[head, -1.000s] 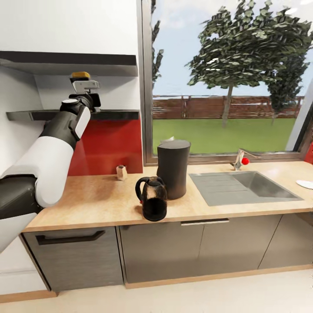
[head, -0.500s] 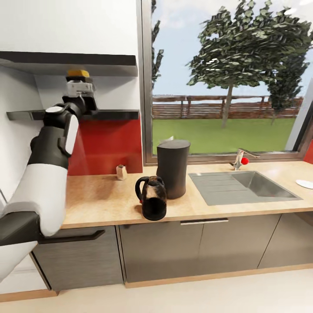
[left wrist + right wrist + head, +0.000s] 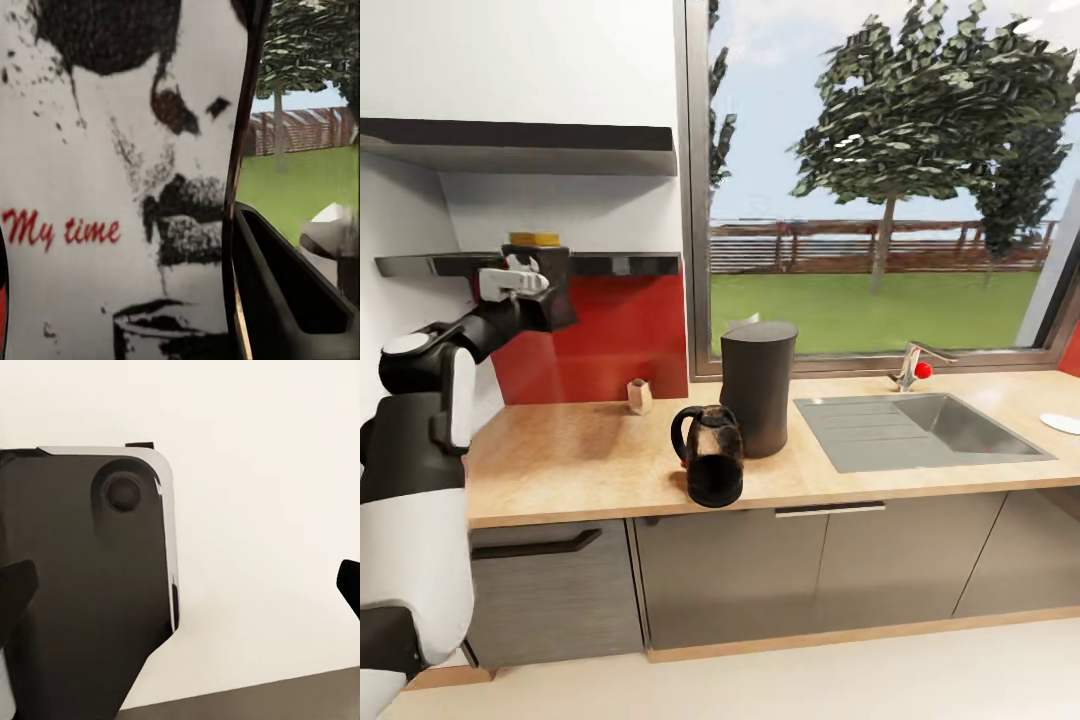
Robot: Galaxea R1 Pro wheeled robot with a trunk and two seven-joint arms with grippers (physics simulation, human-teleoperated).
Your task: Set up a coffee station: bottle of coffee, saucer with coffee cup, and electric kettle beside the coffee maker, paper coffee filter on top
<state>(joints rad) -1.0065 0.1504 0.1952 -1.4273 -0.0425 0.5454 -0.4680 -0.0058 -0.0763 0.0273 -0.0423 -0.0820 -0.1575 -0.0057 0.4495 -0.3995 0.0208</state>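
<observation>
The bottle of coffee [image 3: 536,262], small and rigid, is probably glass, so smooth and breakable. The left claw [image 3: 528,285] is closed around its labelled middle, holding it up before the shelf [image 3: 620,264], above the worktop [image 3: 580,455]. This middle grip seems steady.

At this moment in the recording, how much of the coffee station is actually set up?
Done: the coffee maker stands on the countertop with the electric kettle beside it. In hand: the left gripper holds the bottle of coffee, now off the shelf; its label shows in the left wrist view. Left: setting the bottle down, plus filter, saucer and cup.
</observation>
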